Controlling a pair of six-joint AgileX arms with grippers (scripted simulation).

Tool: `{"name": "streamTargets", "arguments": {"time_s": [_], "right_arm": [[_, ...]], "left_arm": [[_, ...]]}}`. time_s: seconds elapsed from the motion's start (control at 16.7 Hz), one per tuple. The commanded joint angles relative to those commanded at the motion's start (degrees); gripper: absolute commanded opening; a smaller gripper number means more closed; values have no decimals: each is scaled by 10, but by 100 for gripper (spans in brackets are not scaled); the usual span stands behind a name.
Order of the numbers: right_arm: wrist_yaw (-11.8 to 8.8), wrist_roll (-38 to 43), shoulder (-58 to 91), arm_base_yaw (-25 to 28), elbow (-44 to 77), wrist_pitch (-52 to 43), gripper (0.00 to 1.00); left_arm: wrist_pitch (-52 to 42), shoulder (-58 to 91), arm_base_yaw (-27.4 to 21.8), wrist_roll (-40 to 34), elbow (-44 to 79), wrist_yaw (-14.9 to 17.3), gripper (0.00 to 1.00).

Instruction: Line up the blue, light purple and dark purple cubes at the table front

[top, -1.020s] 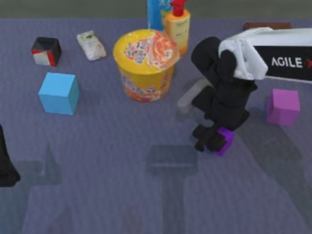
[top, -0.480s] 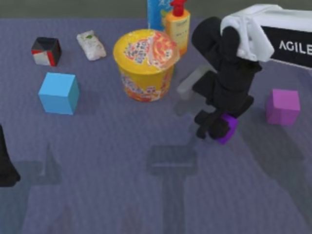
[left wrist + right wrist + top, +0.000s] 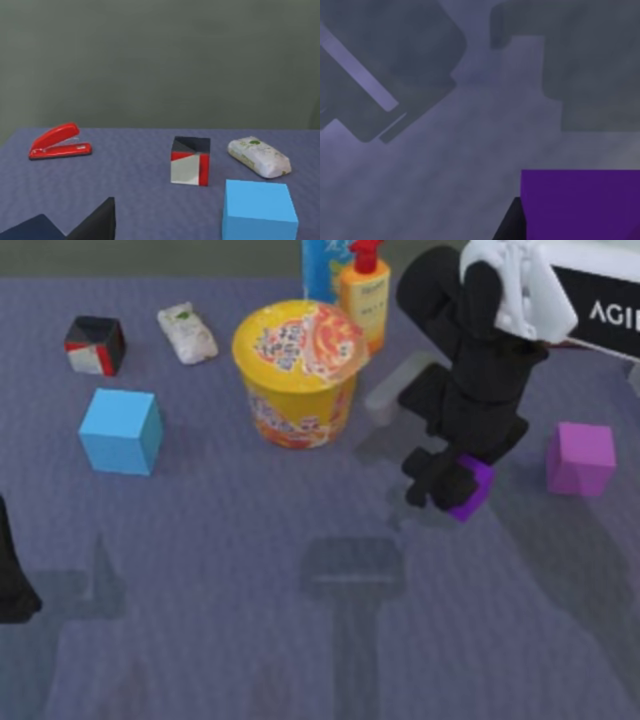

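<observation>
gripping dark purple cube (image 3: 473,489), rt hand (image 3: 447,485) aloft

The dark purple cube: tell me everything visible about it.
The dark purple cube is a plain, deep violet block with a matte look, the smallest of the cubes. It sits clamped in the right end effector, tilted and raised above the table, between the noodle cup and the light purple cube.
</observation>
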Motion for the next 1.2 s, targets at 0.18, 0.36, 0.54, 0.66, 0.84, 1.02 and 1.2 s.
{"name": "streamTargets", "arguments": {"time_s": [0.18,0.36,0.54,0.66,0.84,1.02,1.2], "right_arm": [[-1,-37,-27,20,-30,3,0],[-4,-105,-79,55,-88,10,0],[-6,-184,-140,95,-157,17,0],[-7,-231,-175,119,-198,21,0],[-8,-266,-203,138,-231,25,0],[-8,-267,-204,139,-231,25,0],[-8,-266,-199,137,-236,34,0]], "left_arm": [[0,0,0,0,0,0,100],[0,0,0,0,0,0,100],[0,0,0,0,0,0,100],[0,0,0,0,0,0,100],[0,0,0,0,0,0,100],[0,0,0,0,0,0,100],[0,0,0,0,0,0,100]]}}
